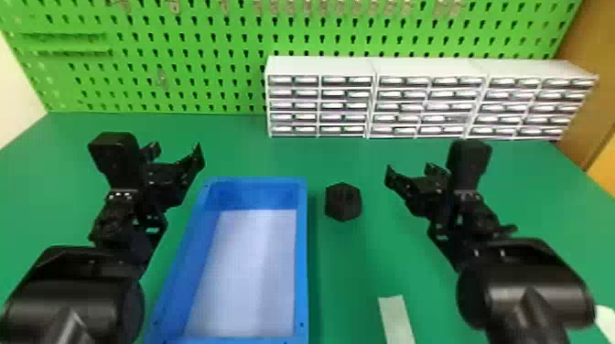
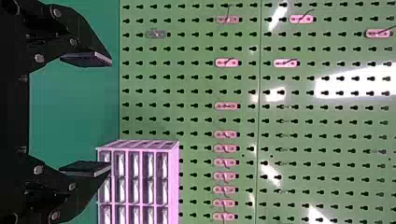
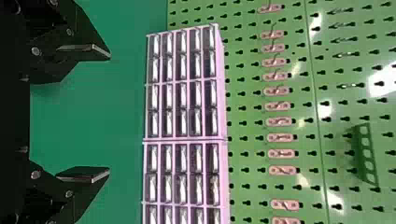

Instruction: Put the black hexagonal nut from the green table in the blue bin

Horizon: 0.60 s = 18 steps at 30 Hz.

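Between my left gripper and my right gripper, the black hexagonal nut rests on the green table, touched by neither of my jaws and, in the head view, closer to the right ones. Just beside it, on my left jaws' side, stands the blue bin, a narrow band of table separating the nut from its wall; the bin's pale floor runs back toward me from near my left fingertips. My left jaws are spread wide with nothing pinched in them, and my right jaws are parted just as widely, likewise holding nothing. Nearer me than the right jaws, a pale strip lies flat on the table. Beyond both pairs of jaws, white small-drawer cabinets stand side by side at the back of the table, reaching from the stretch between my grippers to well past the right one. Behind them rises the green pegboard, with a row of hooks fixed to it and a green holder with round holes seen past my right jaws in that wrist's view. Farther out on my right jaws' side is a brown panel.
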Motion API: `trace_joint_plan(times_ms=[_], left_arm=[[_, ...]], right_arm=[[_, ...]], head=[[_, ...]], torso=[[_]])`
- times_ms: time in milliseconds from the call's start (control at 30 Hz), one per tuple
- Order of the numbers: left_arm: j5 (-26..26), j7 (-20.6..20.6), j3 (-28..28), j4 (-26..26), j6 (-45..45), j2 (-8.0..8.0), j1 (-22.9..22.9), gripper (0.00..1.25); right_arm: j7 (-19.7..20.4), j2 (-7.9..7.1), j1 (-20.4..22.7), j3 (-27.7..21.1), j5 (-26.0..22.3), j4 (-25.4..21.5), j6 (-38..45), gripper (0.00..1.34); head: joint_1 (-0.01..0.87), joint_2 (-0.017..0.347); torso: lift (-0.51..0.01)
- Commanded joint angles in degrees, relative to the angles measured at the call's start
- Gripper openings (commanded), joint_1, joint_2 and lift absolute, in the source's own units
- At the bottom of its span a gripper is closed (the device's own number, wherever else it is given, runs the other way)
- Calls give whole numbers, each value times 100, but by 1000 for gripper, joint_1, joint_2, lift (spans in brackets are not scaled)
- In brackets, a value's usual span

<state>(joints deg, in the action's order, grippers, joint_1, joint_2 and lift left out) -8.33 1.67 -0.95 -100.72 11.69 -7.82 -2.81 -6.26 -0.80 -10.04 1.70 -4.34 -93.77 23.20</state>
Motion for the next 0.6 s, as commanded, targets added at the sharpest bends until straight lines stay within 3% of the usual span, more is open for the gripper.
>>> trace_joint_plan(times_ms=[0, 300, 567], left_arm=[[-2, 0, -11, 0, 0, 0, 9, 787], [-2, 35, -19, 0, 0, -9, 0, 787], [-20, 79, -11, 0, 0, -9, 0, 787]], right_arm=[[64, -60, -455, 173, -58, -36, 844, 939], [143, -280, -1396, 498, -471, 307, 1925, 939], [134, -324, -2178, 692, -506, 799, 2566, 940]], head=[[686, 52], [686, 52], [686, 52]], torso=[[-97], [-97], [-97]])
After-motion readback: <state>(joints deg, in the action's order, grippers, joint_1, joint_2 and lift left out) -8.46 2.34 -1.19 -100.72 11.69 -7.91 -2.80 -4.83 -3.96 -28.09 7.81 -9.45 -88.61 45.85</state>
